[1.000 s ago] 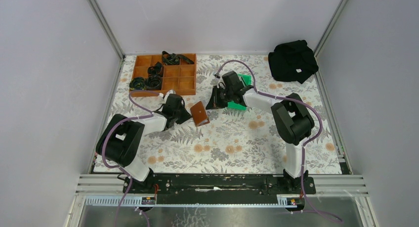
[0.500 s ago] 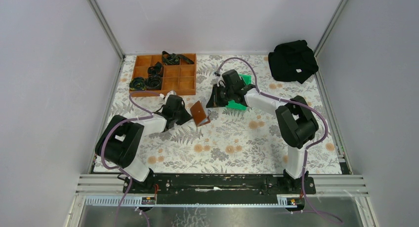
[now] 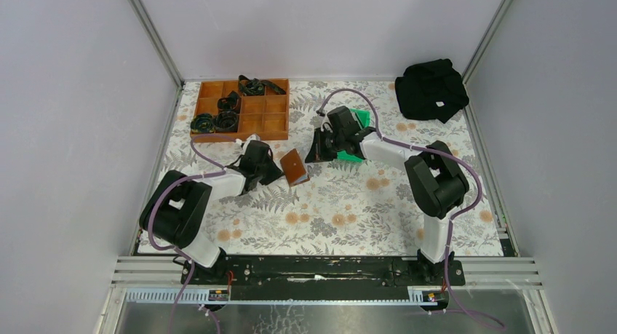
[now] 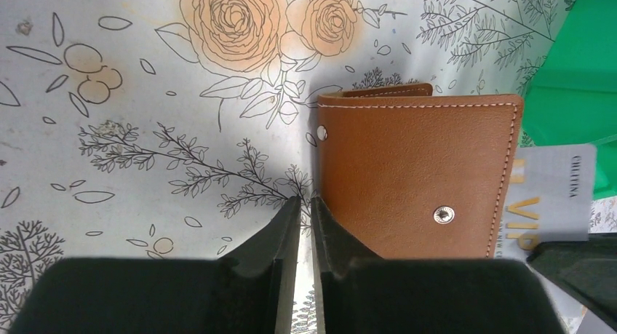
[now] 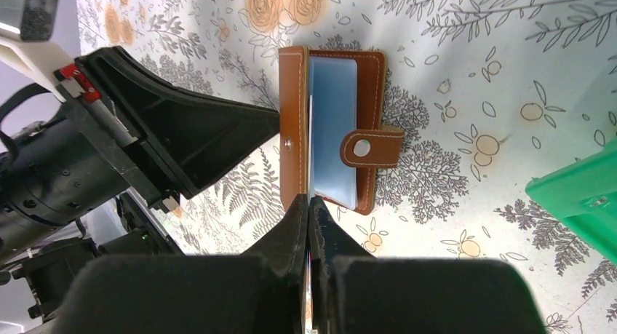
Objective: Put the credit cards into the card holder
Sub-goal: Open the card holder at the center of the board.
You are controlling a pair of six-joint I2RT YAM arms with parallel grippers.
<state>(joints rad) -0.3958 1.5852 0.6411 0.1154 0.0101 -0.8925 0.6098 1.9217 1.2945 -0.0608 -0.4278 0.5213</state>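
Observation:
The brown leather card holder (image 3: 294,167) lies on the flowered tablecloth between my two grippers. In the right wrist view it (image 5: 295,130) is open, with a blue card (image 5: 332,123) in its inner slot and the snap tab across. My right gripper (image 5: 308,199) is shut on a thin card seen edge-on (image 5: 309,159), whose far end reaches the holder's opening. In the left wrist view that card is grey (image 4: 556,196), just right of the holder (image 4: 415,174). My left gripper (image 4: 306,201) is shut and empty, against the holder's left edge.
A green plastic bin (image 3: 358,119) sits just behind my right gripper (image 3: 318,153). A wooden compartment tray (image 3: 271,119) with black items stands at the back left. A black cloth bundle (image 3: 431,89) lies at the back right. My left gripper (image 3: 280,170) is close to the holder.
My right gripper has shifted slightly nearer the card holder with the card in it. The left gripper and the holder have barely moved.

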